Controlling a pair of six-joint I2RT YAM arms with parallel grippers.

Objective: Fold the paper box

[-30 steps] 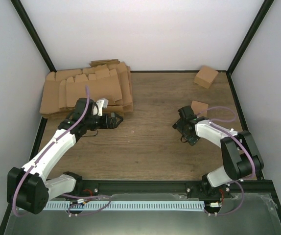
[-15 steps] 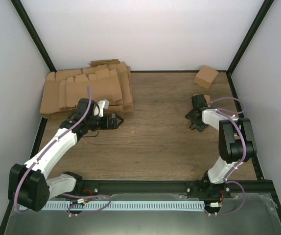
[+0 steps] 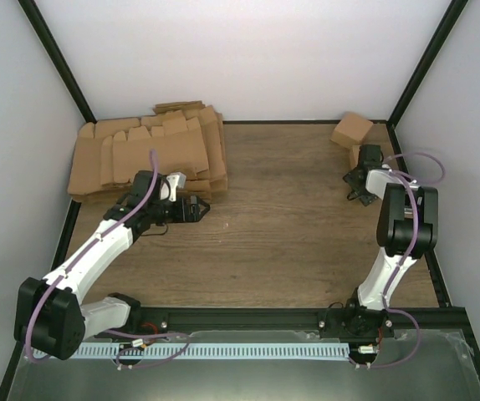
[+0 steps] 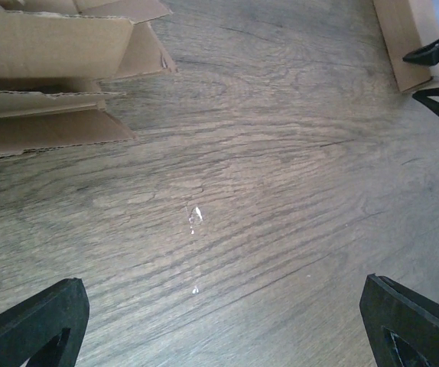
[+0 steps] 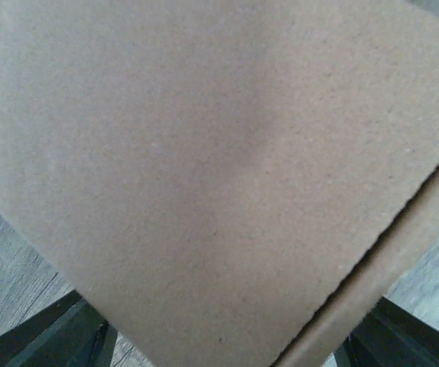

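Observation:
The paper box (image 5: 204,153) is a plain brown folded carton that fills the right wrist view, with one seam edge running down its right side. My right gripper (image 3: 362,165) is shut on it, a dark finger showing at each lower corner of that view. From above, only a sliver of the box (image 3: 354,155) shows at the gripper, near the back right of the table. My left gripper (image 3: 200,207) hovers open over bare wood just in front of the cardboard pile, with its fingertips (image 4: 32,325) wide apart and nothing between them.
A thick pile of brown cardboard blanks (image 3: 148,154) lies at the back left, its edges (image 4: 43,46) close to my left gripper. A shorter brown carton (image 3: 352,130) sits in the back right corner, just behind the right gripper. Black frame rails border the table.
My right gripper closed on the paper box and carried it from mid-right to the back right, beside the short carton. The left gripper barely moved.

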